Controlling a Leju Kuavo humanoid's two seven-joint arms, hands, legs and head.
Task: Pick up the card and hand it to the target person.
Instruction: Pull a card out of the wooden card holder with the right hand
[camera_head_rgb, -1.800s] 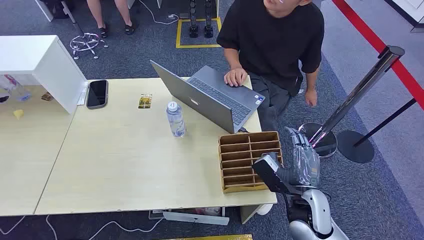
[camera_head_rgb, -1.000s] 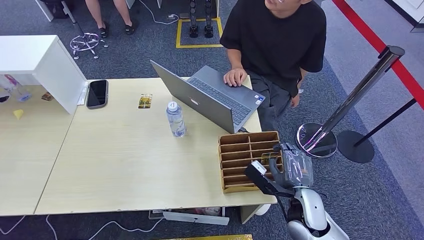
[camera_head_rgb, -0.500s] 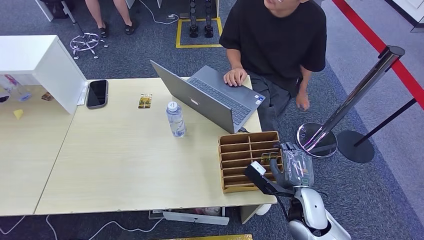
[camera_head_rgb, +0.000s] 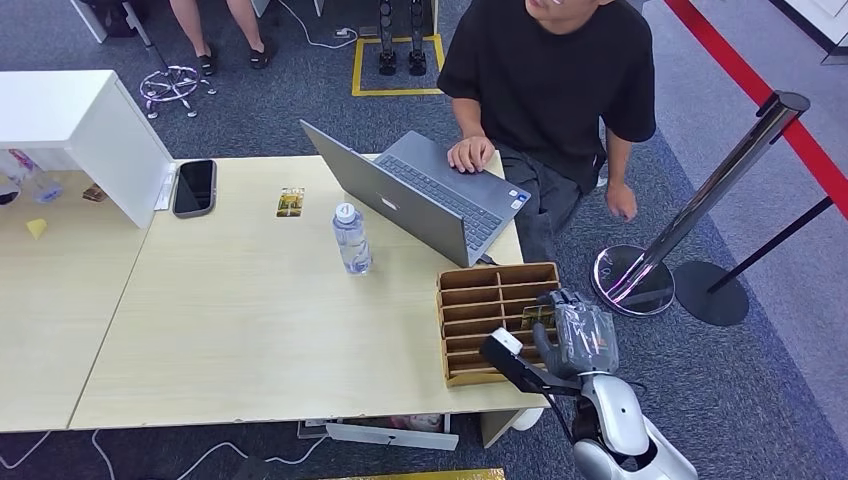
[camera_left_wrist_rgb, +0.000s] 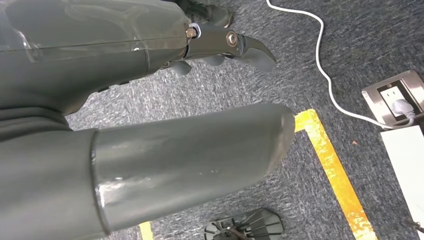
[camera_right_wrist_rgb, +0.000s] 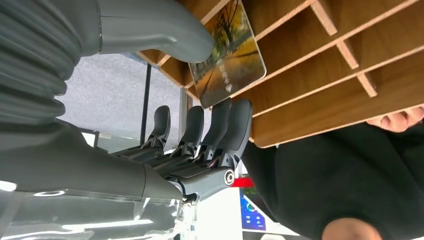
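- The wooden organizer (camera_head_rgb: 497, 322) sits on the table (camera_head_rgb: 250, 330), at its corner nearest the robot's right arm.
- The right hand (camera_head_rgb: 572, 335) is at the organizer's outer edge; its thumb (camera_right_wrist_rgb: 165, 30) presses a card (camera_right_wrist_rgb: 229, 52) with an autumn-tree picture against the dark fingers (camera_right_wrist_rgb: 227, 127), so the card is pinched at one end, the rest lying over the organizer's slots.
- The left hand (camera_left_wrist_rgb: 150, 100) hangs over grey carpet by a yellow floor line (camera_left_wrist_rgb: 330, 170), fingers apart, holding nothing.
- A person (camera_head_rgb: 550, 90) in a black shirt sits beyond the organizer, one hand on a laptop (camera_head_rgb: 420, 200).
- A water bottle (camera_head_rgb: 351, 240) stands on the table just beside the laptop.
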